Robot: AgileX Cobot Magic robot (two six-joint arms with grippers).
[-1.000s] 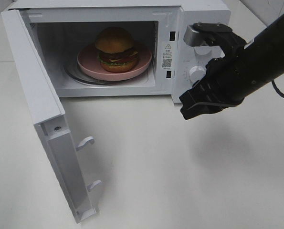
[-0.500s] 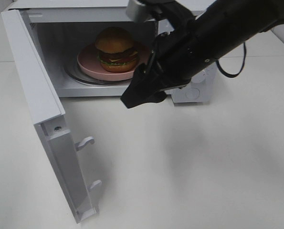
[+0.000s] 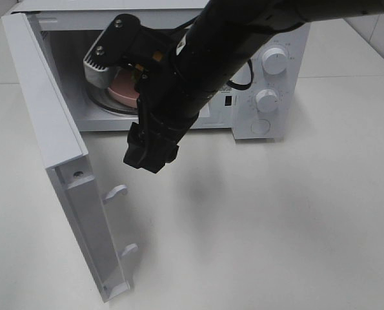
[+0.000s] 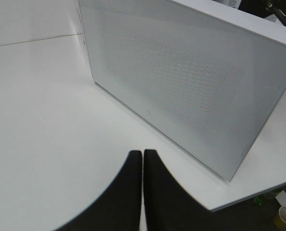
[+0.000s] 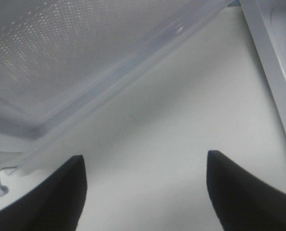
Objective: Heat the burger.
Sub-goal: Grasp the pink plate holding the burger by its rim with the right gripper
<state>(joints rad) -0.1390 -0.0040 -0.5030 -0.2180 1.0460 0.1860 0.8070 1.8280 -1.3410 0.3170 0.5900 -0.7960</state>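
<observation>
Left fingers (image 4: 142, 161) pressed together, nothing between them, low over tabletop (image 4: 46, 120), near perforated white panel (image 4: 181, 82). Microwave door (image 3: 46, 123) stands wide open at left. Right arm (image 3: 204, 58) reaches from upper right across cavity mouth, wrist angled down-left. Right fingers (image 3: 146, 154) spread wide, empty, pointing down at tabletop just before cavity. Burger hidden behind arm; only pink plate edge (image 3: 121, 90) shows inside cavity. Upper knob (image 3: 275, 60) at right.
</observation>
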